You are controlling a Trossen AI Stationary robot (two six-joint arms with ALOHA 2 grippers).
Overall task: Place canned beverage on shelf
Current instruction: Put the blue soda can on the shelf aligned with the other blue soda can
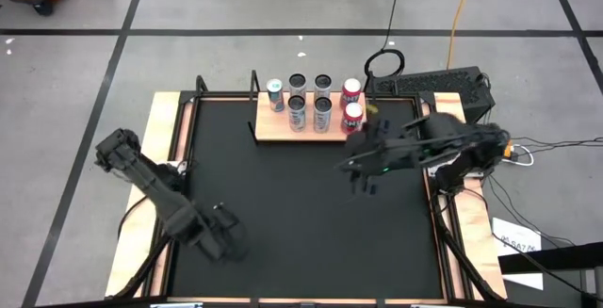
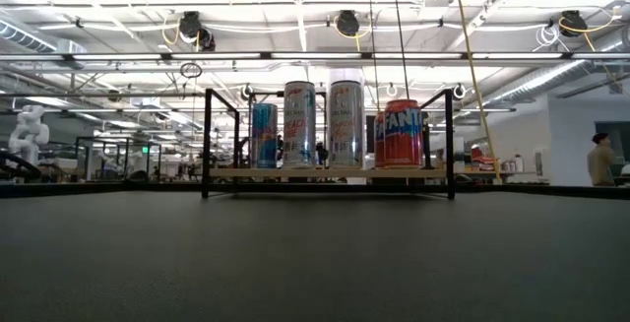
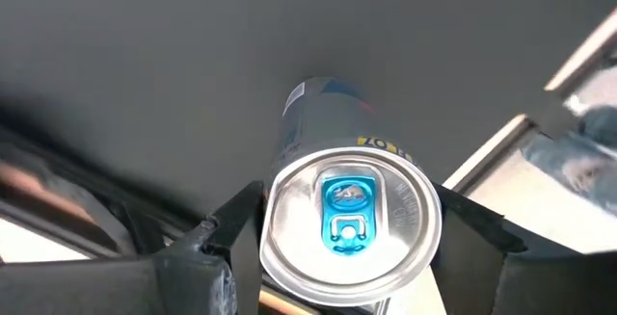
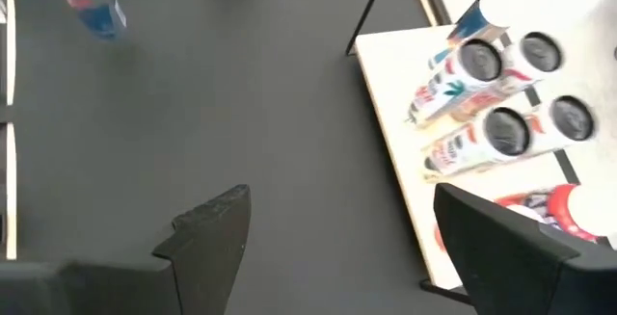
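Left claw (image 3: 347, 233) around blue-tabbed can (image 3: 349, 221)

The red can (image 2: 401, 133) at the right end of the shelf (image 2: 325, 173) is showing "FANTA" in white letters, the last letter partly cut off. The tall silver cans (image 2: 346, 124) beside it are carrying print too small to read. Printing on the held can (image 3: 347, 221) is also unreadable.
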